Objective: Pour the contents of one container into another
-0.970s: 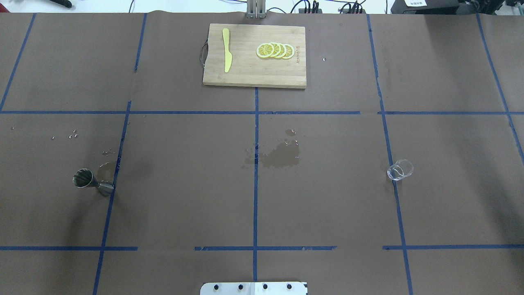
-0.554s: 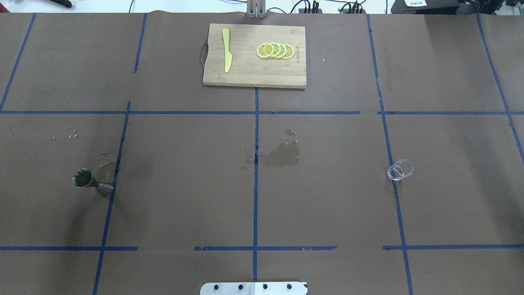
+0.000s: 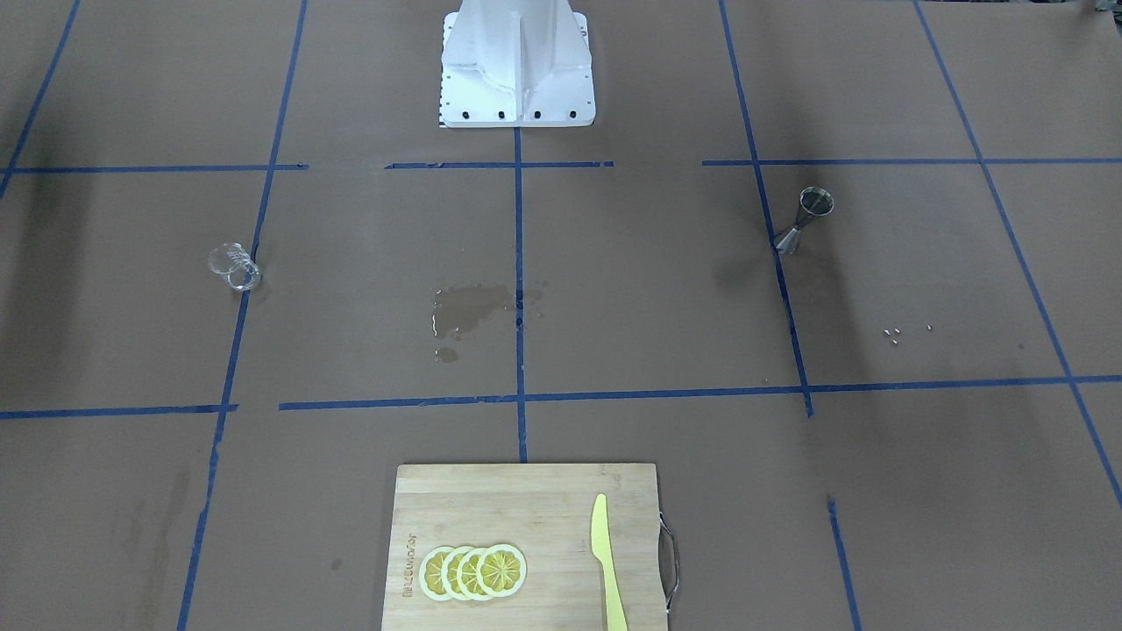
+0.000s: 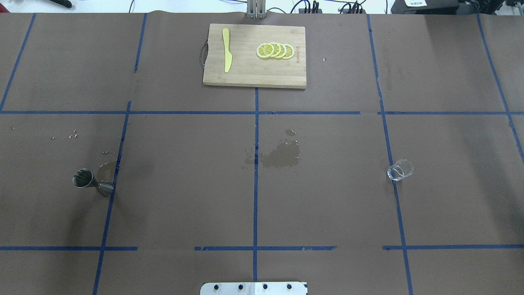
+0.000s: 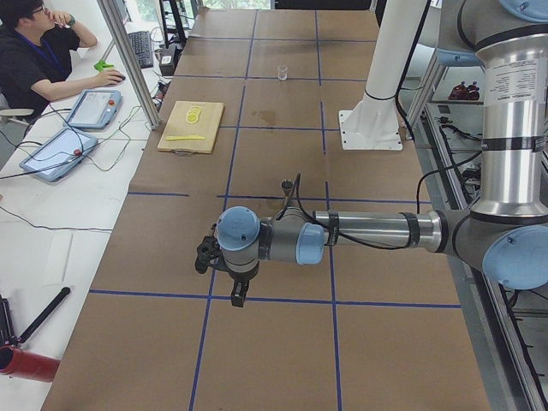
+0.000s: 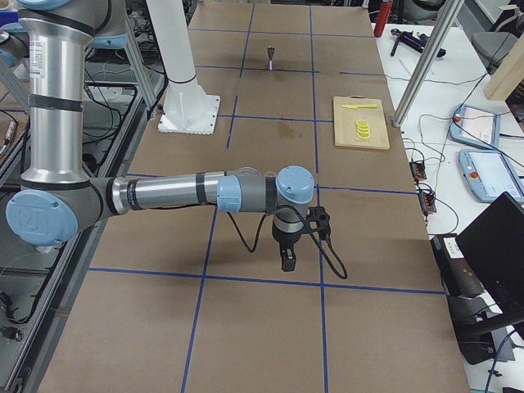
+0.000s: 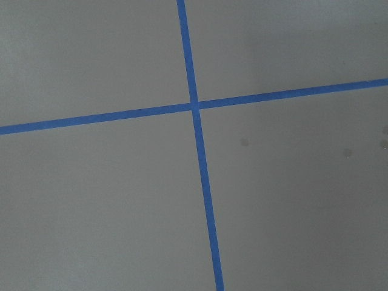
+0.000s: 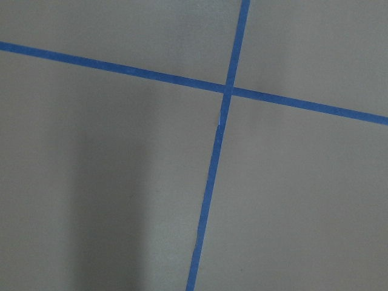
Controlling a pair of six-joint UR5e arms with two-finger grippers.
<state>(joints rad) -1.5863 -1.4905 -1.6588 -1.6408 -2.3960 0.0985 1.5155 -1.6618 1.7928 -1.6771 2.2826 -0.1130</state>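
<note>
The clear glass cup (image 4: 400,169) stands alone on the right side of the table, also seen at the left in the front view (image 3: 233,265). On the left side stands the steel jigger (image 4: 92,183), upright on a blue tape line (image 3: 804,219). Neither gripper appears in the overhead or front views. The left gripper (image 5: 237,294) hangs over the table end, well short of the jigger (image 5: 285,187). Over the opposite table end hangs the right gripper (image 6: 286,259). I cannot tell whether either is open or shut. Both wrist views show only brown paper and crossing tape.
A wooden cutting board (image 4: 245,71) with a yellow knife (image 4: 226,50) and lemon slices (image 4: 275,50) lies at the far middle. A wet stain (image 4: 280,156) marks the table centre. Small water drops lie beyond the jigger. An operator (image 5: 38,51) sits beside the table.
</note>
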